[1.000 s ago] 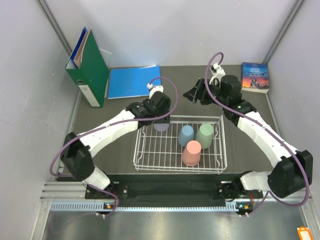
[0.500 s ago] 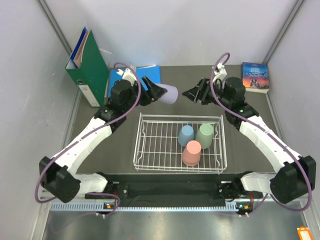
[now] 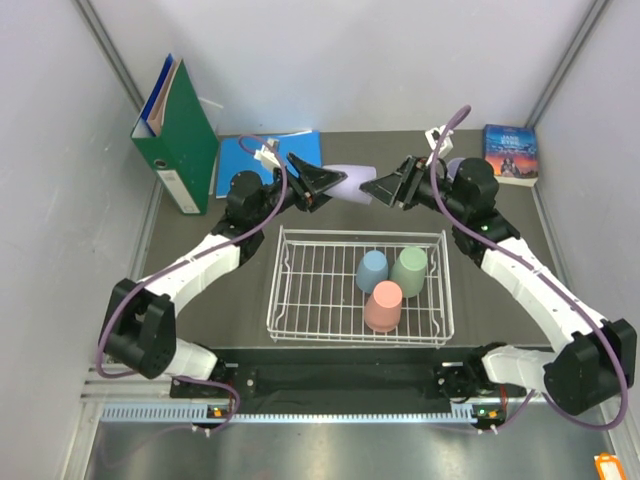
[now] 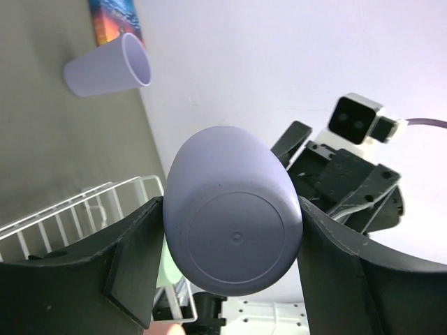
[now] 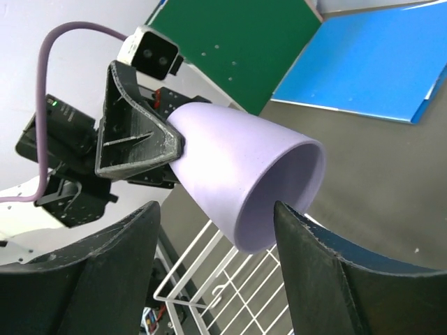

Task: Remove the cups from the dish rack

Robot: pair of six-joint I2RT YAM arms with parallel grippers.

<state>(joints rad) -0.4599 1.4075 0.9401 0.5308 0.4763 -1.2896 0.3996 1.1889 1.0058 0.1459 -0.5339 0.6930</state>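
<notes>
Surroundings: a green binder (image 3: 180,135) stands at 10 o'clock from the dish rack (image 3: 360,233); a blue folder (image 5: 377,66) lies flat at 11 o'clock, and a book (image 3: 511,153) lies at 2 o'clock near the far right corner of the dark surface (image 3: 200,230).
Loose cup: a second lavender cup (image 4: 108,70) stands upright on the surface, just beside the book.
In the way: nothing stands between the two arms except the held cup. The right arm reaches across the rack's far right corner.
Dish rack: white wire grid with low sides, at the middle of the surface.
Cups in the rack: dusty blue cup (image 3: 372,270), sage green cup (image 3: 409,269) and salmon pink cup (image 3: 383,305) stand upside down in a tight cluster in the right half, with the pink at 6 o'clock of the other two.
Held cup: the lavender cup (image 5: 237,167) hangs in the air at 12 o'clock beyond the rack's far rim, tipped on its side. It is matte and tapered, with its flat base toward the left arm and its open mouth toward the right arm.
Left jaws: clamped on the lavender cup's narrow end, one finger on each side.
Right jaws: apart, at the cup's mouth, with the rim between the fingers; I cannot tell whether they touch it.
</notes>
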